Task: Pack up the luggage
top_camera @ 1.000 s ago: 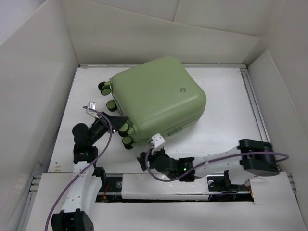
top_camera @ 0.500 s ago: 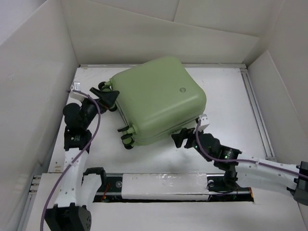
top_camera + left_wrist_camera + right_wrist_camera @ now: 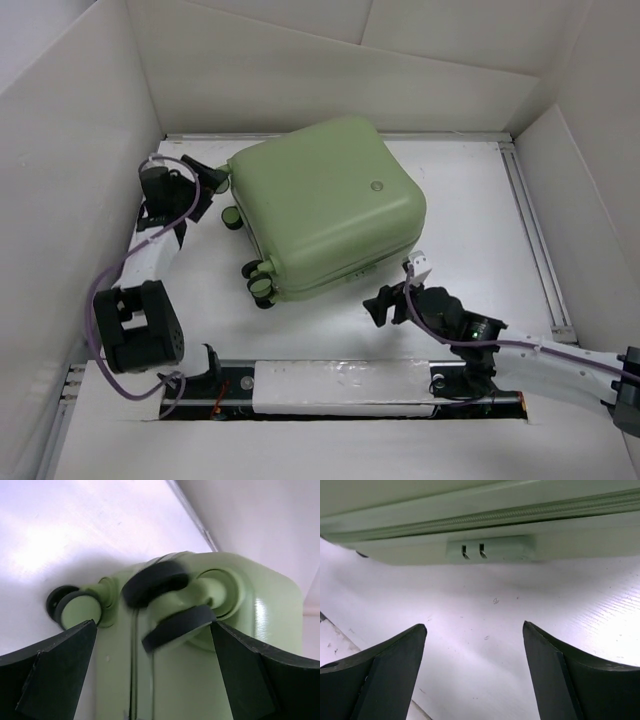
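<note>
The luggage (image 3: 330, 205) is a pale sage-green hard-shell suitcase lying flat and closed in the middle of the table, with its round silver badge (image 3: 378, 184) facing up. Its black-and-green wheels (image 3: 260, 284) point left. My left gripper (image 3: 207, 183) is open at the suitcase's far left corner. In the left wrist view the left gripper (image 3: 152, 625) has a wheel pair (image 3: 170, 602) between its spread fingers, not gripped. My right gripper (image 3: 386, 303) is open and empty just in front of the suitcase's near side. The right wrist view shows the right gripper (image 3: 475, 627) facing the zipper lock (image 3: 490, 549).
White walls (image 3: 80, 150) box in the table on the left, back and right. A metal rail (image 3: 530, 220) runs along the table's right edge. The arm bases and a white front ledge (image 3: 340, 385) lie at the near edge.
My left gripper has moved up from the near-left wheels to the far-left wheels. My right arm has swung right along the suitcase's near side, then drawn back a little.
</note>
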Robot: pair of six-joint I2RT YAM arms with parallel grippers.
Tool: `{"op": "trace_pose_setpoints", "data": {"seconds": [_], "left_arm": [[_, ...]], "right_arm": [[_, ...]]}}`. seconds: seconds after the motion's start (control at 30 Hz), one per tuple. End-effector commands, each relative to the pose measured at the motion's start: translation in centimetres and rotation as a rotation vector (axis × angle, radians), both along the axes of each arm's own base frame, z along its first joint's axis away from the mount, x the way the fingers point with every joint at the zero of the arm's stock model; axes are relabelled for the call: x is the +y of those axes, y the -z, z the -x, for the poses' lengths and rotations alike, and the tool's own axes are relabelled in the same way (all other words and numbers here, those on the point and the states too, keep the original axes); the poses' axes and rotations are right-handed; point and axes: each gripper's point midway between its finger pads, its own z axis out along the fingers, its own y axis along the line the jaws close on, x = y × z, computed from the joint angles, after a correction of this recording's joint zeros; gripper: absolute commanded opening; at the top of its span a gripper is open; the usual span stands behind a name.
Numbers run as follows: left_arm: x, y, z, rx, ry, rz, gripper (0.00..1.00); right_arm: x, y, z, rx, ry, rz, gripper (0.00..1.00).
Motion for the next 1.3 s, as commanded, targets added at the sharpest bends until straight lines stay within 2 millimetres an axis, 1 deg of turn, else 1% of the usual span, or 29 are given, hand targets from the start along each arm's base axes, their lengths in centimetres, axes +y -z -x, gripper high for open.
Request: {"op": "trace_pose_setpoints", "data": {"seconds": [0.0,0.07,0.13,0.2,0.23,0.27,0.3,0.33,0.4,0.43,0.47,0.53,0.57,0.63,0.67,0.73,0.8,0.87,0.9,0.93,0.97,1.0,1.03,1.1,1.13,1.17,1.2,1.23,1.27], "left_arm": [[1.9,-2.3,-3.2,-0.087,-0.027,-0.065,0.96],[1.2,-3.4,-4.2,-0.149,0.002,-0.028,0.96],[0.8,-2.5,-4.8,-0.138,0.016,0.021,0.96],[0.4,-3.6,-5.7,-0.19,0.029,0.07,0.95],[0.2,-2.8,-6.1,-0.177,0.036,0.095,0.93],[-0.2,-2.7,-6.2,-0.182,0.057,0.114,0.91],[-0.3,-3.1,-6.7,-0.21,0.073,0.112,0.84],[-0.4,-2.4,-7.0,-0.189,0.076,0.134,0.82],[-0.7,-2.3,-7.3,-0.203,0.093,0.148,0.75],[-0.8,-2.7,-7.4,-0.219,0.103,0.147,0.65],[-1.1,-2.7,-7.4,-0.223,0.121,0.165,0.61],[-1.5,-2.8,-7.2,-0.233,0.139,0.176,0.45],[-2.1,-2.8,-7.2,-0.232,0.151,0.177,0.29],[-3.5,-2.3,-6.8,-0.22,0.184,0.186,0.17],[-3.9,-2.5,-6.5,-0.225,0.198,0.175,0.13],[-6.3,-3.3,-5.5,-0.242,0.256,0.169,0.02],[-8.2,-2.8,-4.2,-0.233,0.299,0.164,0.0],[-11.5,-3.3,-2.3,-0.239,0.357,0.164,0.0],[-12.7,-2.1,-1.2,-0.216,0.378,0.159,0.0],[-15.3,-2.5,0.4,-0.227,0.435,0.151,0.0],[-16.2,-2.2,1.1,-0.23,0.433,0.142,0.0],[-17.4,-2.0,1.9,-0.231,0.456,0.142,0.0],[-19.4,-1.4,3.8,-0.218,0.504,0.147,0.0],[-20.4,-1.3,5.2,-0.225,0.51,0.138,0.0],[-20.8,-0.2,6.4,-0.201,0.527,0.139,0.0],[-21.0,-0.9,7.4,-0.221,0.528,0.146,0.0],[-21.3,-1.0,8.3,-0.225,0.543,0.148,0.0],[-21.0,-1.0,9.0,-0.233,0.544,0.149,0.0],[-20.5,-1.1,10.6,-0.25,0.544,0.15,0.0]], "right_arm": [[0.4,-1.9,0.3,-0.058,-0.043,-0.071,0.84],[0.4,-2.0,0.5,-0.069,-0.056,-0.077,0.84],[0.3,-2.1,0.7,-0.077,-0.07,-0.082,0.84],[0.4,-1.9,1.0,-0.074,-0.083,-0.085,0.83],[0.5,-1.8,1.1,-0.071,-0.095,-0.087,0.83],[0.5,-2.1,1.2,-0.076,-0.095,-0.096,0.83],[0.5,-2.1,1.2,-0.076,-0.095,-0.096,0.83],[0.5,-2.1,1.2,-0.076,-0.095,-0.096,0.83],[0.5,-2.4,1.2,-0.081,-0.095,-0.103,0.83],[0.5,-2.4,1.2,-0.082,-0.095,-0.103,0.83],[0.5,-2.4,1.2,-0.082,-0.095,-0.103,0.83],[0.4,-2.4,1.0,-0.084,-0.085,-0.102,0.83],[0.3,-2.4,0.9,-0.086,-0.076,-0.1,0.82],[0.0,-2.4,0.6,-0.092,-0.056,-0.096,0.82],[0.1,-2.4,0.6,-0.083,-0.051,-0.106,0.8],[0.0,-2.9,0.4,-0.08,-0.031,-0.126,0.75],[0.1,-4.2,-0.2,-0.094,-0.007,-0.139,0.54],[-0.1,-5.3,-1.3,-0.107,0.036,-0.145,0.36],[-0.3,-7.0,-2.3,-0.133,0.076,-0.155,0.28],[-0.3,-6.7,-3.1,-0.126,0.094,-0.118,0.26],[-1.3,-6.9,-4.9,-0.143,0.147,-0.082,0.24],[-0.7,-8.5,-5.7,-0.152,0.125,-0.093,0.22],[-0.4,-7.3,-6.8,-0.119,0.119,-0.043,0.22],[-0.7,-7.2,-8.9,-0.106,0.106,-0.007,0.18],[-0.4,-8.4,-10.0,-0.121,0.105,-0.007,0.18],[-0.2,-7.7,-11.0,-0.12,0.093,0.035,0.17],[-0.9,-7.9,-12.2,-0.124,0.111,0.049,0.17],[-0.3,-9.7,-13.0,-0.149,0.082,0.026,0.16],[-0.3,-9.8,-14.0,-0.146,0.078,0.035,0.16]]}}
